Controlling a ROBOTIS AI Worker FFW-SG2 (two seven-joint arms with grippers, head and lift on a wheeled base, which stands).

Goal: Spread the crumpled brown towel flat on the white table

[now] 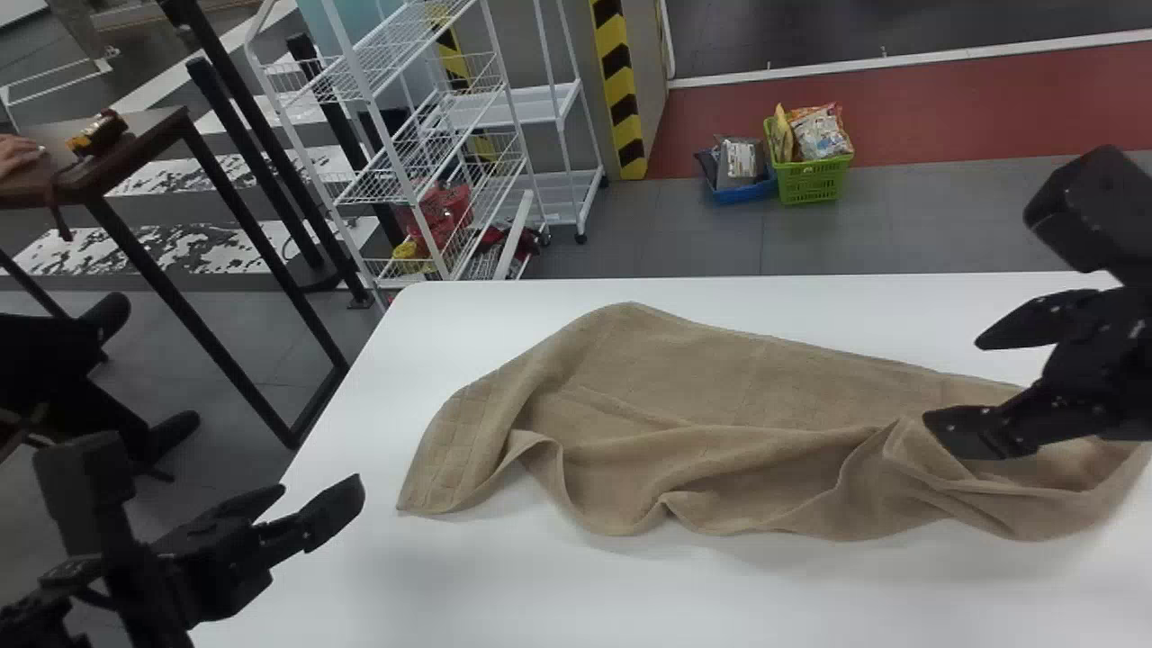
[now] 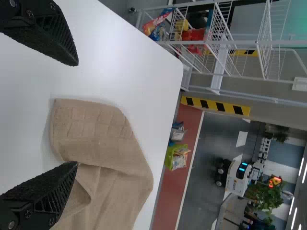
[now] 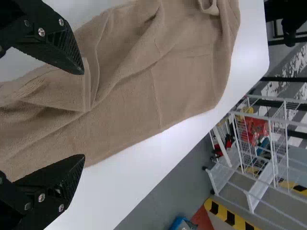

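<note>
There lay the brown towel [image 1: 720, 378], rumpled, near the white counter [image 1: 540, 594]'s far edge! A wire rack [image 1: 396, 184] stood past the far-left corner; left end effector [image 1: 322, 493] and right end effector [image 1: 952, 380] both gaped, released!

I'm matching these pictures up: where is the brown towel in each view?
Head view: the brown towel, centre to right.
Left wrist view: its banded end, near the left end effector.
Right wrist view: its wide part, mid-picture.
Shared landmark: the white wire rack.

rumpled brown towel [image 1: 684, 387] on white table [image 1: 630, 594], right tool [image 1: 958, 382] at its right end, left tool [image 1: 310, 502] apart
</note>
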